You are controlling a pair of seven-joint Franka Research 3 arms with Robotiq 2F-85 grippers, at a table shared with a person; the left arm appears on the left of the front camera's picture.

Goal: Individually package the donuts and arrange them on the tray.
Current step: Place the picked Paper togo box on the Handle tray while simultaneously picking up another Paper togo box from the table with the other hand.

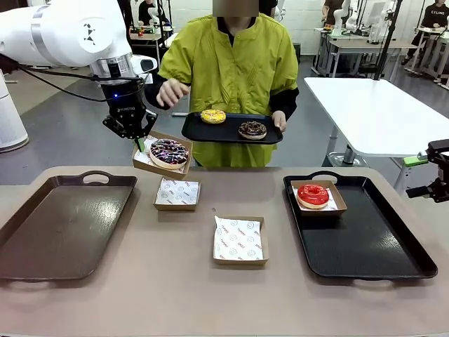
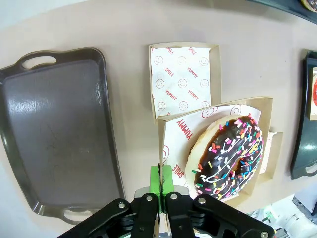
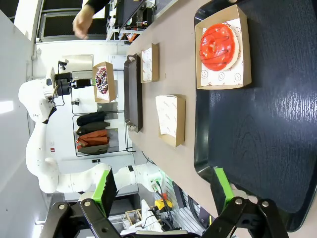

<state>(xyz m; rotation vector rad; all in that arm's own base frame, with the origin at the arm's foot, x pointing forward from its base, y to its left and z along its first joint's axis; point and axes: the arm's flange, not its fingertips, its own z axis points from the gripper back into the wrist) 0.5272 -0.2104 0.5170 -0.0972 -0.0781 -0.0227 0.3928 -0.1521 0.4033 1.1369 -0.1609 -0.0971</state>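
Left gripper is pinching the edge of a box with the sprinkle donut, up off the table. Right gripper is wide open, holding nothing. Red donut sits boxed on the black tray.

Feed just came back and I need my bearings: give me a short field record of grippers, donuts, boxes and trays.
left gripper: shut on the rim of the raised box, above the table
raised box: holds the sprinkled donut
right gripper: open, holding nothing, off the black tray's right side
red donut: boxed, in the black tray's far left corner
yellow donut, chocolate donut: unboxed, on the person's tray
spare boxes: two, paper-lined, on the table between the trays
brown tray: at the robot's left
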